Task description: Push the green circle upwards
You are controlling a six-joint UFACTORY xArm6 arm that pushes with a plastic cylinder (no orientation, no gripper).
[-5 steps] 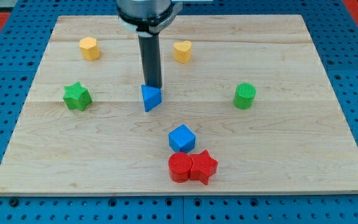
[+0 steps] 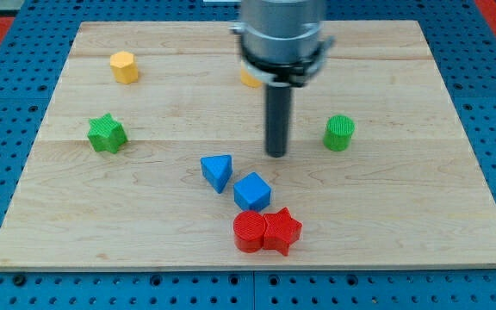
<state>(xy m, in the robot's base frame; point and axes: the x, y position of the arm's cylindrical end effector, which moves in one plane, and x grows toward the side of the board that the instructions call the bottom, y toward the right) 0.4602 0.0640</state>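
Green circle (image 2: 338, 133) stands on the right half of the board, just right of my tip (image 2: 276, 154), with a strip of bare wood between them, so nothing touches it and the push, as I judge it, is not yet begun. There is no claw on this arm to be apart or together: only the dark rod, whose lower end rests on the wood level with the circle's near edge. To send the circle toward the far edge, the tip would need to get round to its near side, and the wood there is bare, so that path looks free. Beyond the circle, toward the far edge, I see bare board with ample room before the rim. A yellow block (image 2: 249, 80) sits far and left of the circle, mostly hidden behind the arm, out of a straight run. Nearer and left of the tip lie the blue triangle (image 2: 217, 171) and blue cube (image 2: 251, 190), close together, then the red cylinder (image 2: 249, 232) touching the red star (image 2: 282, 230). Well apart on the left are the green star (image 2: 106, 133) and the yellow hexagon (image 2: 124, 66). The wooden board (image 2: 420, 207) stretches well right of the circle, so a skewed push could drift it that way.
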